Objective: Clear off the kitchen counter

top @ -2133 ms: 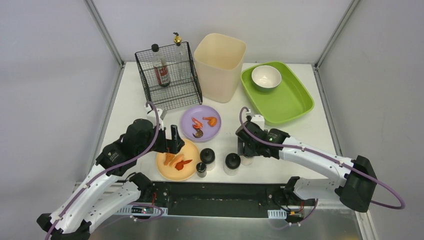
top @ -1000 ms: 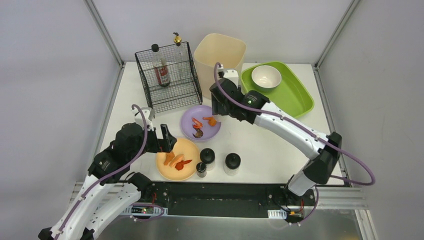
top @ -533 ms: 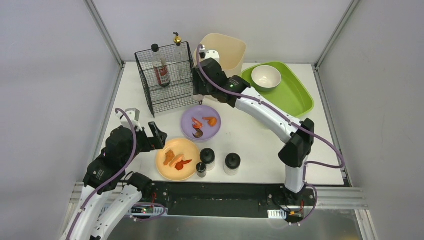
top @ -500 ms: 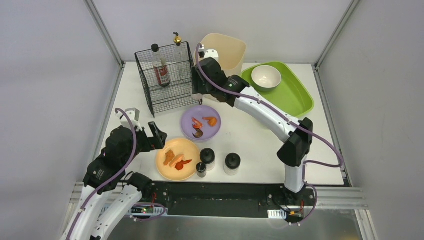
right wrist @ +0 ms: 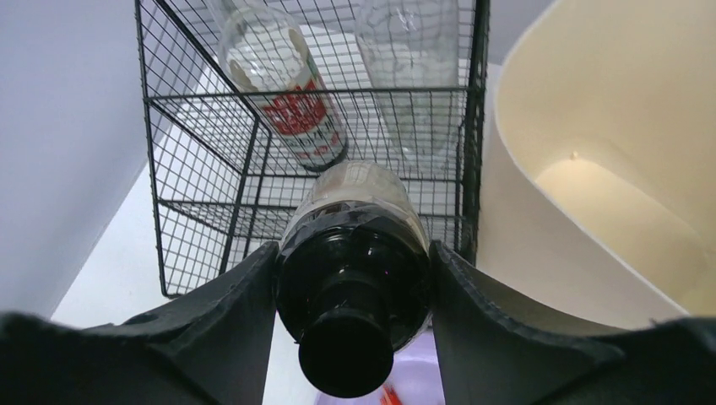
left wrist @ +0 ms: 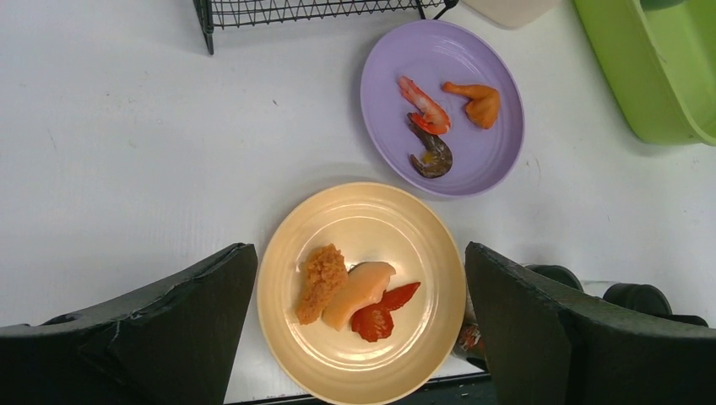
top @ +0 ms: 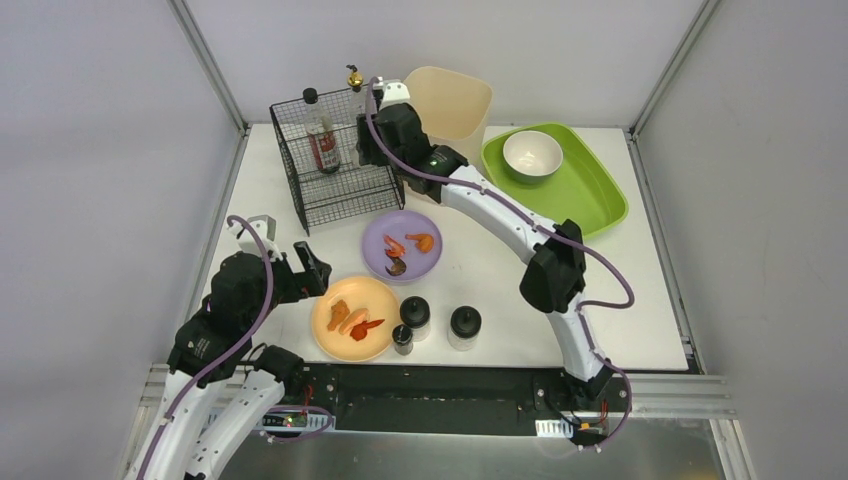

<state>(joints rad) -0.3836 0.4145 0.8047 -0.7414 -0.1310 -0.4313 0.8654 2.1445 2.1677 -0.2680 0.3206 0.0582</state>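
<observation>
Right end effector (right wrist: 355, 295) clamps black-capped jar (right wrist: 355, 240) near wire basket (right wrist: 211, 160); left end effector (left wrist: 359, 270) wide, above orange plate (left wrist: 363, 211).

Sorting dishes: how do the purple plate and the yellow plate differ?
The purple plate sits farther back, by the rack; the yellow plate at the near edge. The purple plate holds shrimps; the yellow plate a crumbed piece and slices. Both are round, on the counter.
</observation>
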